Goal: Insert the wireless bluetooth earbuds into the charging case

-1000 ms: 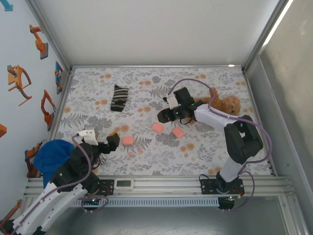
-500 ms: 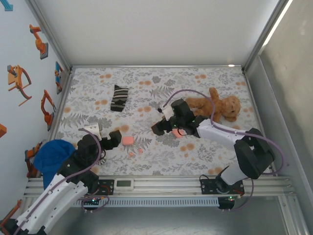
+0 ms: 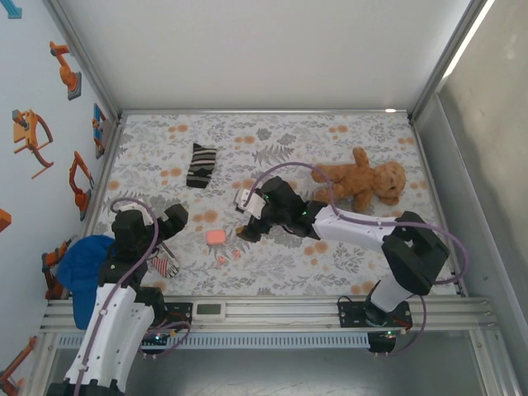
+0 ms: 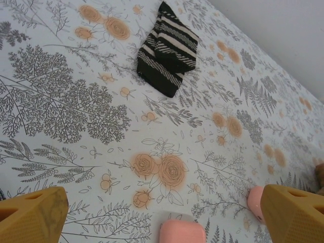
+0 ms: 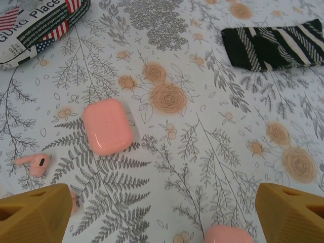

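Pick-up stage. Both wide, empty: right gripper (image 5: 162, 212) near salmon-pink rounded plastic case (image 5: 107, 126), left gripper (image 4: 162, 215) opposite. Next: grasp that case with right gripper.

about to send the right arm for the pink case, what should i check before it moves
1. Right gripper fingers open and empty: ok.
2. Left gripper fingers open and empty: ok.
3. Pink case in sight, lying loose near the earbuds: ok.
4. Pink case lined up between the right fingers: not ok, it lies off to the left in the right wrist view.
5. Pink case lid shut: ok.
6. Sock clear of the pink case: ok.
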`<state>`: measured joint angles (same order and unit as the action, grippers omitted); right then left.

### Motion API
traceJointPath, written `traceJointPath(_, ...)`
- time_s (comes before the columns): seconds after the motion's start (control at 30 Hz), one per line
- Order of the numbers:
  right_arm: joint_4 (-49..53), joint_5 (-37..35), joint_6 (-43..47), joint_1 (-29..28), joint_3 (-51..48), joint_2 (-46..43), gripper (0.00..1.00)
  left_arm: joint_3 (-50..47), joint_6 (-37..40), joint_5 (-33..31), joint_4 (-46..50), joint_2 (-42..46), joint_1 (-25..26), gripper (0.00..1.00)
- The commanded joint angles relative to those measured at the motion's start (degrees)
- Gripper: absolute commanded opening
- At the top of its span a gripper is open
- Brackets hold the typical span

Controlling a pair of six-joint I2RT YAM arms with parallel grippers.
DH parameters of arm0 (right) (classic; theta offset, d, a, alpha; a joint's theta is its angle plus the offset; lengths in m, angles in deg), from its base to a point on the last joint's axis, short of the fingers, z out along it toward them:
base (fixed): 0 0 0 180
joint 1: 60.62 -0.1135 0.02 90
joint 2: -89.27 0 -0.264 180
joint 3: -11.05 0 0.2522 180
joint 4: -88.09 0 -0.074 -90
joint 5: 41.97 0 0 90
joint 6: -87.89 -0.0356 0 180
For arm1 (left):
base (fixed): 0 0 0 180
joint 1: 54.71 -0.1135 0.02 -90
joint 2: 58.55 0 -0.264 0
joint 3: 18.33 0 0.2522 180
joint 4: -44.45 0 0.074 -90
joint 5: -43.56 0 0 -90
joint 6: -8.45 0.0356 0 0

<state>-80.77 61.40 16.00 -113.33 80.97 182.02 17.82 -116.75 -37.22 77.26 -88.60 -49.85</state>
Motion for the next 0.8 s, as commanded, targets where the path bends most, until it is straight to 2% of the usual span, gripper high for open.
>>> traceJointPath(0.0, 3.1, -1.7, 7.8, -1.6, 4.6, 4.9, 0.92, 1.0, -1.6, 8.7, -2.3, -1.9, -3.2, 0.96)
traceJointPath(0.27, 9.6, -0.6, 11.9, -5.2, 14.8, 16.4, 0.89, -0.9, -2.6, 9.4, -3.7, -3.7, -5.0, 0.96)
traceJointPath(0.77, 13.4, 6.0, 10.2, -5.7, 24.0, 27.6, 0.80, -0.7, -1.2, 10.5, -3.0, -5.1, -5.3, 0.96)
